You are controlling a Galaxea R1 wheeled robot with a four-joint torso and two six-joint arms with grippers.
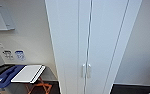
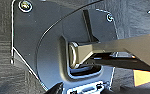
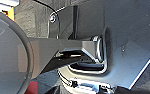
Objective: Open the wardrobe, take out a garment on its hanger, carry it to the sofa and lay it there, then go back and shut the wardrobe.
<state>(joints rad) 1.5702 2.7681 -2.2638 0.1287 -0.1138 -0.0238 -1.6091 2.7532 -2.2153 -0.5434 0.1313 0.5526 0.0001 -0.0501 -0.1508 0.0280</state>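
In the head view the wardrobe (image 1: 91, 42) stands straight ahead and close, tall and white against a pale wall, both doors shut with only a thin dark seam between them. Its pair of small vertical handles (image 1: 86, 70) sits side by side at that seam, low in the picture, so facing the cabinet squarely puts both within reach of either arm; judging by the shut doors, the opening step is not yet done, and the garment and its hanger would be hidden behind them. To the left, near the wall, a flat white board (image 1: 28, 73) rests on an orange folding stand (image 1: 39, 87), beside a blue case (image 1: 4, 76); small signs (image 1: 13, 55) hang on the wall above. In the left wrist view the robot's own dark plate and jointed bar lie over dark patterned floor (image 2: 1, 37), which suggests the arm hangs low at the robot's side, away from the doors. The right wrist view shows the same kind of plate and bar. Both tools are open.
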